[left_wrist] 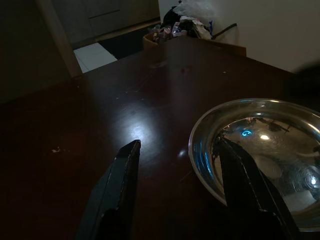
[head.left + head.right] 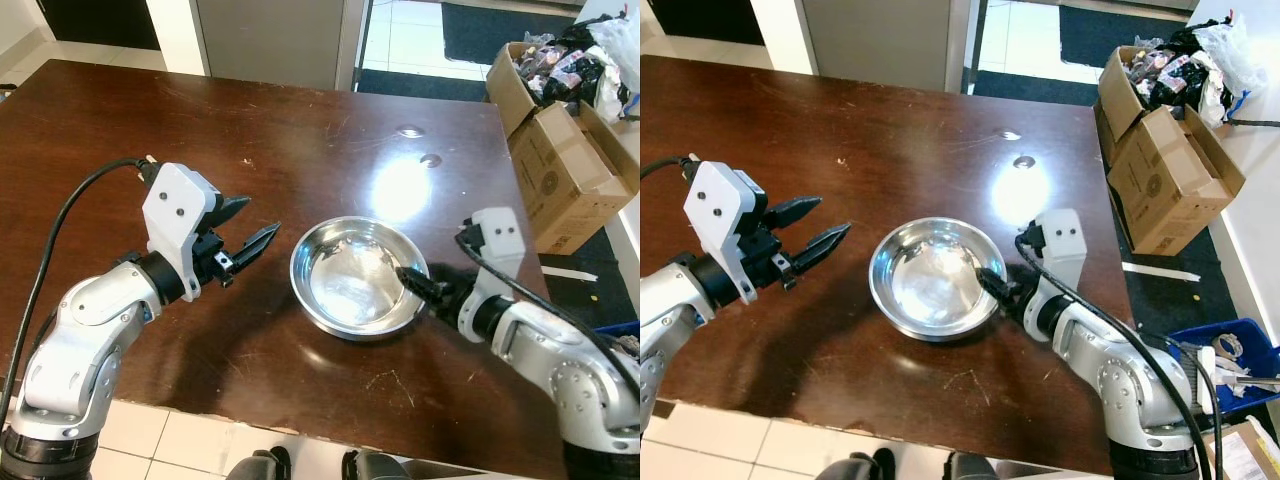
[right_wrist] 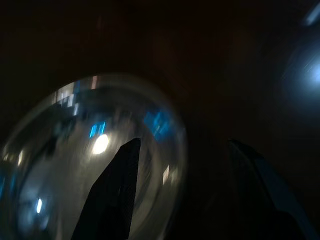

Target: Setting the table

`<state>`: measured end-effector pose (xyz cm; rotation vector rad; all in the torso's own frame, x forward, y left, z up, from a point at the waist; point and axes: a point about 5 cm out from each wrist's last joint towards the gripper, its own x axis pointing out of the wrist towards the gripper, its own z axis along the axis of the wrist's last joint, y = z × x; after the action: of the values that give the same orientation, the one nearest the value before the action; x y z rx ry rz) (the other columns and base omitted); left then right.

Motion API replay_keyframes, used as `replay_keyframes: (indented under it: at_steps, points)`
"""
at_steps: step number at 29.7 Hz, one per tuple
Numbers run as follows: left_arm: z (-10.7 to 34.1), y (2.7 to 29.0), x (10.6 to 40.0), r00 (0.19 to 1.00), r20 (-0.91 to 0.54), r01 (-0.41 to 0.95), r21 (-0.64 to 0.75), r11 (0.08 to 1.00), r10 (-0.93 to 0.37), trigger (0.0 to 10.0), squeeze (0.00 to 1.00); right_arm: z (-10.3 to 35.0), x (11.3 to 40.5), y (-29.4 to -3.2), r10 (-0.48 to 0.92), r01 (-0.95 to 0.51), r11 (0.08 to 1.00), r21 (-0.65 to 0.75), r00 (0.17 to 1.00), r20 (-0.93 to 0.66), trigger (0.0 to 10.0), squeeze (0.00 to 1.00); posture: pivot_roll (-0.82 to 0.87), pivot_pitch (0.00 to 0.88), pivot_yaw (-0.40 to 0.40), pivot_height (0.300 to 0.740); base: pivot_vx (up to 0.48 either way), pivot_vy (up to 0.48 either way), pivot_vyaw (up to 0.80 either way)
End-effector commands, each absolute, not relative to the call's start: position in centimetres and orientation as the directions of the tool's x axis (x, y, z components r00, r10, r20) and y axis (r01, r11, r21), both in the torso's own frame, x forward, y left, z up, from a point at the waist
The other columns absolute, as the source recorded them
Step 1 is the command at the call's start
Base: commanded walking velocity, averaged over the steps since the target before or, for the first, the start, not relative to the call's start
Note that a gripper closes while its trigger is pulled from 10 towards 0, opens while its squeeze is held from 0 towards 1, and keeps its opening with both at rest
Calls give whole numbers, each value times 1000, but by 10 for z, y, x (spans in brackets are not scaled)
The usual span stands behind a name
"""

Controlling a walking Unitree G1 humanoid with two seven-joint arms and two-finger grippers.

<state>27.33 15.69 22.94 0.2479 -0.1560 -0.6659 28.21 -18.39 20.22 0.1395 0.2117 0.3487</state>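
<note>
1. Right gripper [image 2: 418, 283]: jaws parted, straddling the bowl's rim on its right side, one finger inside; nearer arm.
2. Left gripper [image 2: 243, 243]: jaws parted, empty, just left of the bowl, apart from it.
3. Steel bowl [image 2: 350, 277]: round, upright on the worktop [image 2: 250, 120], between both grippers.

One steel bowl [image 2: 358, 275], perhaps three cardboard boxes [image 2: 565, 175].

My head views are bright and sharp, with overhead light glaring white off the dark surface [image 2: 120, 130] just beyond the steel bowl [image 2: 358, 276]. Both wrist views are dim; the right 1 is smeared with blur, my fingers [image 3: 112, 195] mere black silhouettes against bowl highlights.
</note>
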Motion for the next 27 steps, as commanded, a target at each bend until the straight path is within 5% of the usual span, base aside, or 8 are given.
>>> replay_keyframes:
  at_steps: [1,10,27]
  points:
    - [226,156,271,768,47,606,272,748,-639,10000,94,202,280,-187,341,-306,932,195,922,-183,10000,0,-135,81,37,740,0,0,0]
    - [226,155,272,767,45,606,278,746,-640,10000,98,162,278,-185,411,-253,857,450,862,-298,10000,0,-130,87,30,740,0,0,0]
    - [224,154,273,767,43,607,276,745,-640,10000,102,132,278,-179,444,-236,851,470,801,-402,10000,0,-124,99,25,740,0,0,0]
